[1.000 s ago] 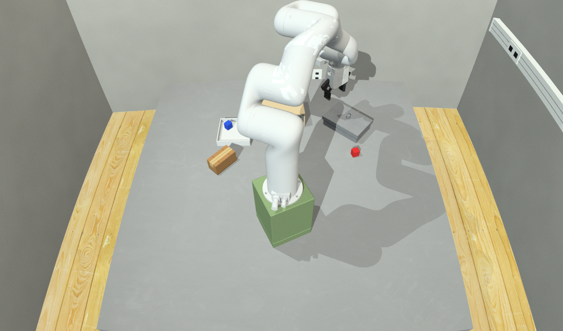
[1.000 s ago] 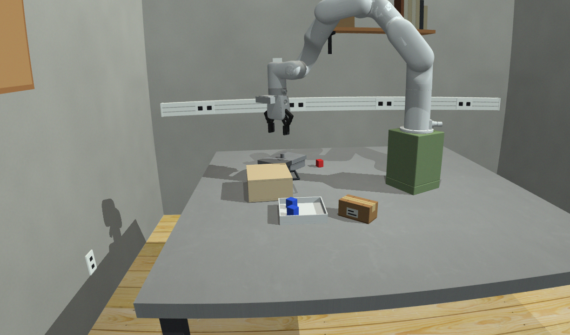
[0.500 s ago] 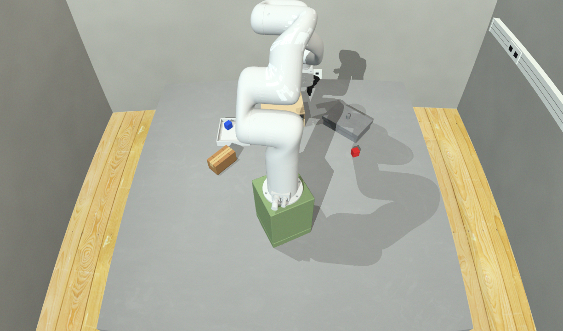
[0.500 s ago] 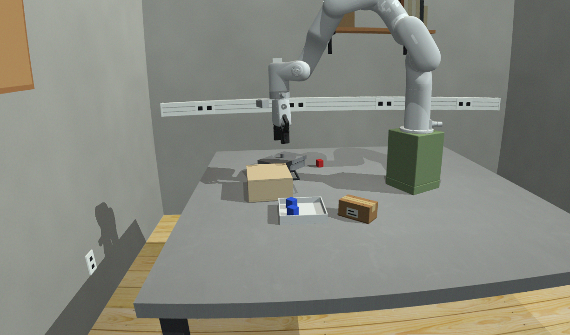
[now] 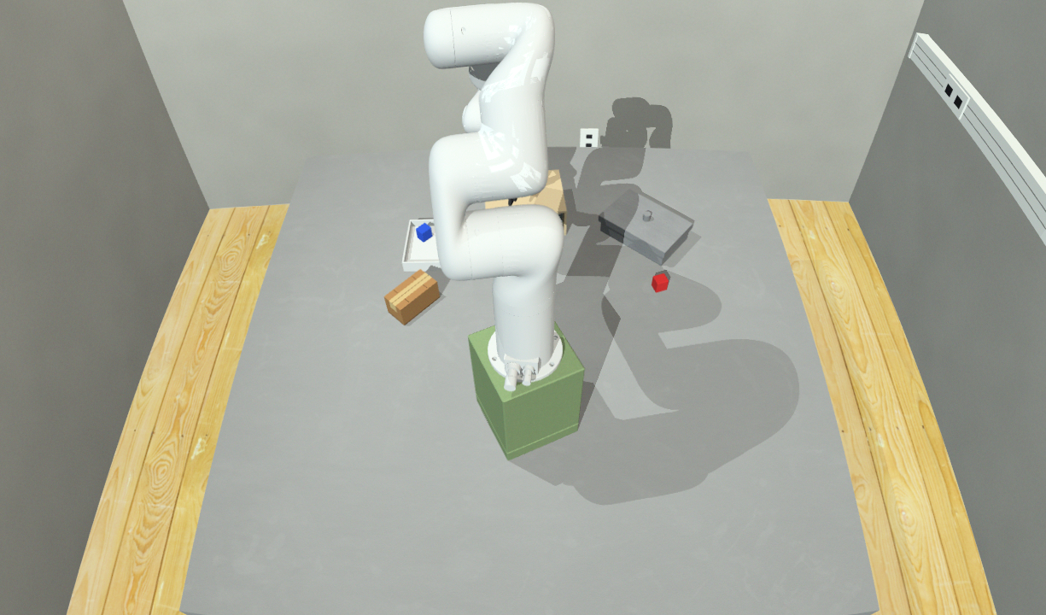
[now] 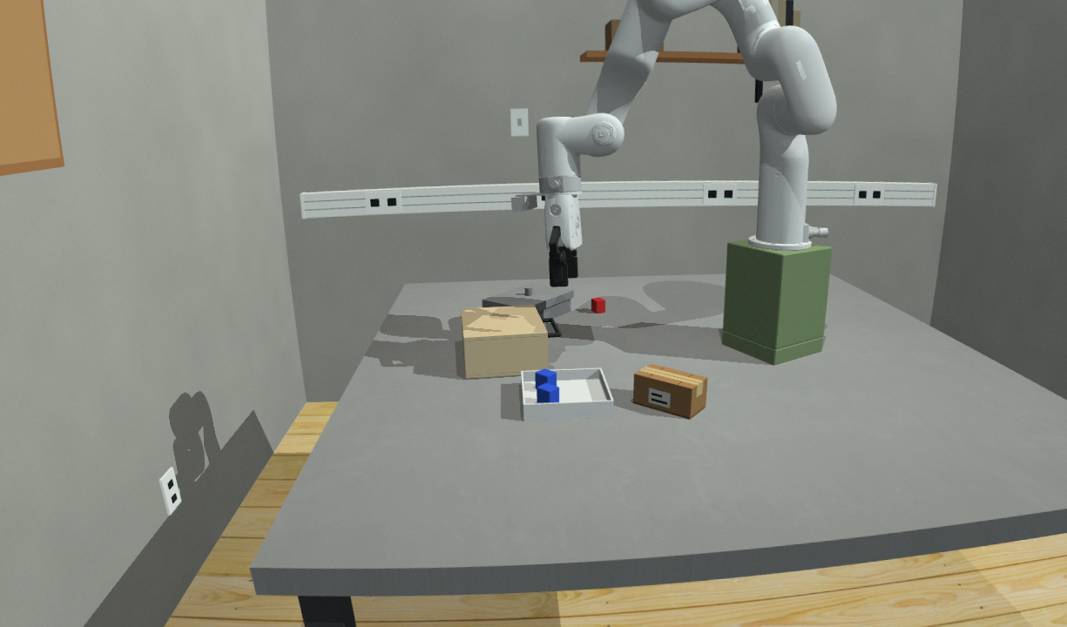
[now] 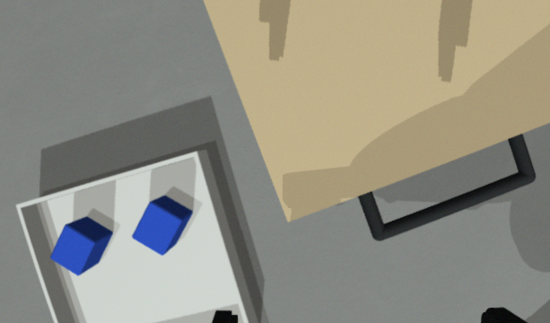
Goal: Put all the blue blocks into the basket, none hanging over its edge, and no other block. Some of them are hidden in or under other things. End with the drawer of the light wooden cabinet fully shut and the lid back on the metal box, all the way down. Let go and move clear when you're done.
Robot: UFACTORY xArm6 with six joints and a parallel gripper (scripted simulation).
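Note:
My gripper (image 6: 565, 269) (image 7: 364, 316) is open and empty, high above the table on the handle side of the cabinet. Two blue blocks lie in the white basket (image 5: 412, 266) (image 6: 571, 408) (image 7: 167, 287): one blue block (image 5: 423, 232) (image 6: 548, 394) (image 7: 79, 247) and another blue block (image 6: 545, 379) (image 7: 160, 226). The light wooden cabinet (image 5: 552, 187) (image 6: 505, 357) (image 7: 324, 112) has a black handle (image 6: 554, 330) (image 7: 454, 202); its drawer looks shut, its front mostly hidden. The grey lid (image 5: 625, 216) (image 6: 521, 299) rests on the metal box, whose inside is hidden.
A red block (image 5: 660, 283) (image 6: 598, 306) lies near the metal box. A brown cardboard box (image 5: 411, 296) (image 6: 669, 391) stands beside the basket. The green robot base (image 5: 541, 417) (image 6: 774, 304) stands behind them. The arm hides part of the basket and cabinet in the top view.

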